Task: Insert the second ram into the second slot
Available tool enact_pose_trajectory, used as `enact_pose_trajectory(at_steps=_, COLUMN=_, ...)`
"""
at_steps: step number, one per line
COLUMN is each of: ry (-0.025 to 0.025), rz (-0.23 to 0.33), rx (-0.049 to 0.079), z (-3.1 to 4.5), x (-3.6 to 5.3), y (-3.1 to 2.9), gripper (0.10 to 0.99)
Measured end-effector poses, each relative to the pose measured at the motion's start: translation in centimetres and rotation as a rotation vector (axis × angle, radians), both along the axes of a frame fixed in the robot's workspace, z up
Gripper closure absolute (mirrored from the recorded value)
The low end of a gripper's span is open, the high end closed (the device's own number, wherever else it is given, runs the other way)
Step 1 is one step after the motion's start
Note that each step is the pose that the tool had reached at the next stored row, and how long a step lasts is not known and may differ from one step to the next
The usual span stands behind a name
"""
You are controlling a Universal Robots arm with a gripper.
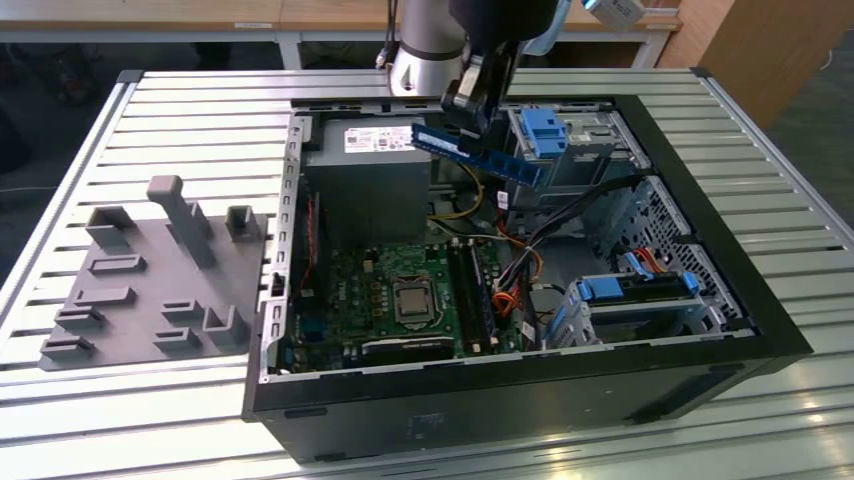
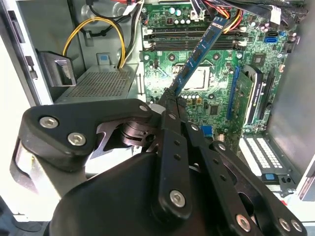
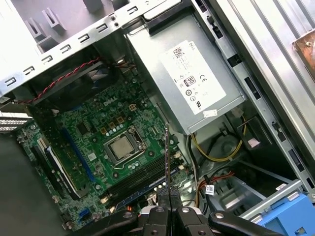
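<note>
My gripper [image 1: 467,108] hangs over the back of the open computer case [image 1: 747,300], shut on the second ram [image 1: 483,157], a long blue stick held tilted in the air above the power supply and cables. In the second wrist view the ram [image 2: 199,54] juts out from the closed gripper [image 2: 170,101] toward the memory slots [image 2: 192,40] on the green motherboard [image 2: 216,103]. In the first wrist view the ram [image 3: 167,157] appears edge-on above the gripper [image 3: 169,197], with the slots [image 3: 140,177] beside the processor socket [image 3: 123,147]. The slots [image 1: 467,290] lie well below the stick.
A grey power supply [image 1: 374,150] fills the case's back corner. Blue drive caddies [image 1: 541,130] [image 1: 641,290] and loose orange and black cables [image 1: 514,270] crowd the exterior view's right side. A grey fixture plate [image 1: 147,280] with upright posts sits on the slatted table at the exterior view's left.
</note>
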State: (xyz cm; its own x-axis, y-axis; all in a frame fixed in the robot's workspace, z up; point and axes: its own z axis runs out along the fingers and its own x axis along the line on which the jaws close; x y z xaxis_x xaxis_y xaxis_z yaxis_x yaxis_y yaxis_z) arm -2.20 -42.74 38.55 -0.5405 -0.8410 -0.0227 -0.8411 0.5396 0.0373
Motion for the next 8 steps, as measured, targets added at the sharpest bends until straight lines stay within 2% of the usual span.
enact_pose_trajectory(at_steps=8, ry=0.0000, rz=-0.038, rx=0.000, z=0.00, x=0.00, y=0.00, gripper=0.969)
